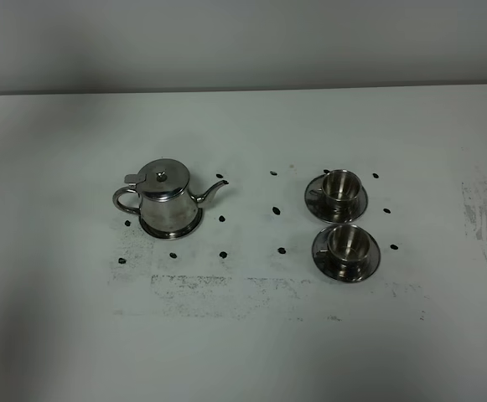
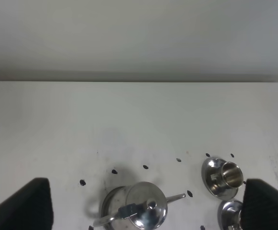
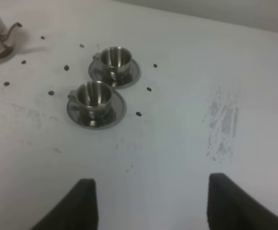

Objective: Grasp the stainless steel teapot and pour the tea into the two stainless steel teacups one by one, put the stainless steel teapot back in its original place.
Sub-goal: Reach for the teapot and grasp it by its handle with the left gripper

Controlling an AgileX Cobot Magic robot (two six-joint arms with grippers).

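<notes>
On the bench (image 1: 243, 352), the stainless steel teapot (image 1: 168, 201) stands upright on its flat disc (image 1: 172, 234), spout toward the far teacup (image 1: 340, 186) and near teacup (image 1: 348, 241), each on a saucer (image 1: 365, 261), while my left jaws and right jaws stand apart, empty.

High camera looking down over the table (image 1: 59, 352), wrist cameras lower and oblique, all sharing teapot (image 1: 166, 199) and teacups (image 1: 342, 189)

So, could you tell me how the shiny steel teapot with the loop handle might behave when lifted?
The shiny steel teapot looks rigid, but its polished skin is probably slippery. Held by the loop handle, it may swing spout-down, more so if full.
</notes>
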